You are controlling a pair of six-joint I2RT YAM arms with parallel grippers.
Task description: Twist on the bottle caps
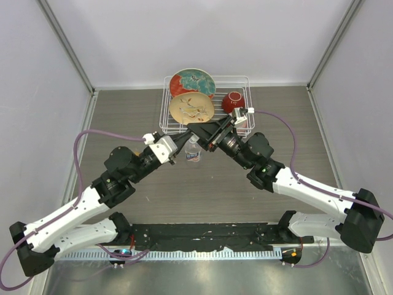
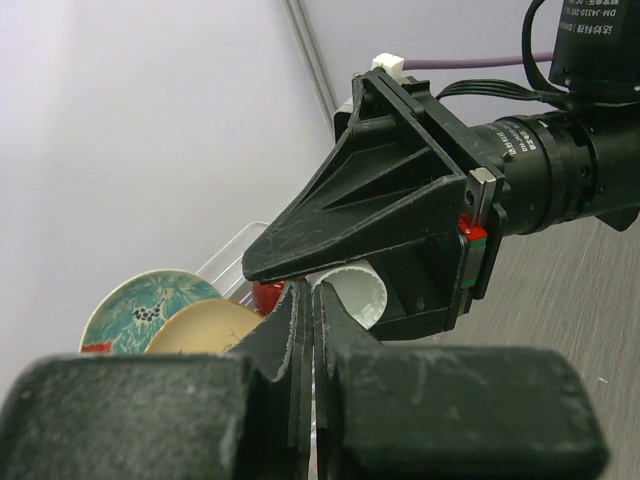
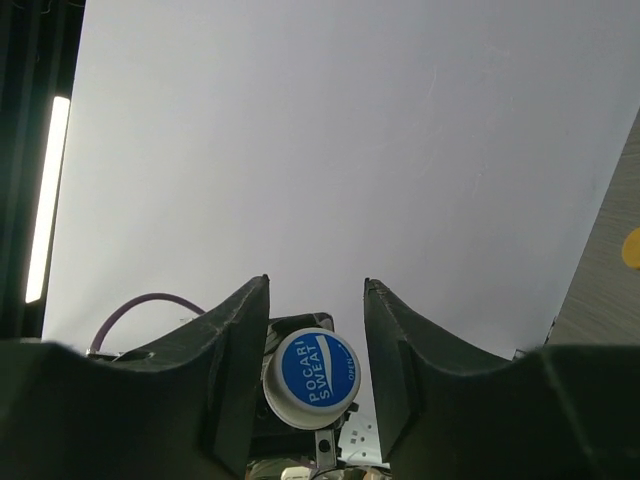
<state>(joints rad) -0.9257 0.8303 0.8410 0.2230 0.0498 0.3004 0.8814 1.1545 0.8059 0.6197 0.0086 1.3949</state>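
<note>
Pressed together with the rim of the loose white cap between its 2 fingers, the left hand (image 2: 308, 296) is raised above the clear bottle (image 1: 194, 155) standing mid-desk (image 1: 123, 117), apparently to hold out the cap. Spread on either side of the white cap (image 3: 312, 378), the right hand (image 3: 316, 292) is not visibly pinching it, seemingly lined up to take it from the left hand. Blue print on the cap reads "POCARI SWEAT" and what looks like "OPEN".

Can't really see the bottle's neck from up top, mostly buried under the grippers, and only catching half the white cap (image 2: 352, 296) from the left wrist.
</note>
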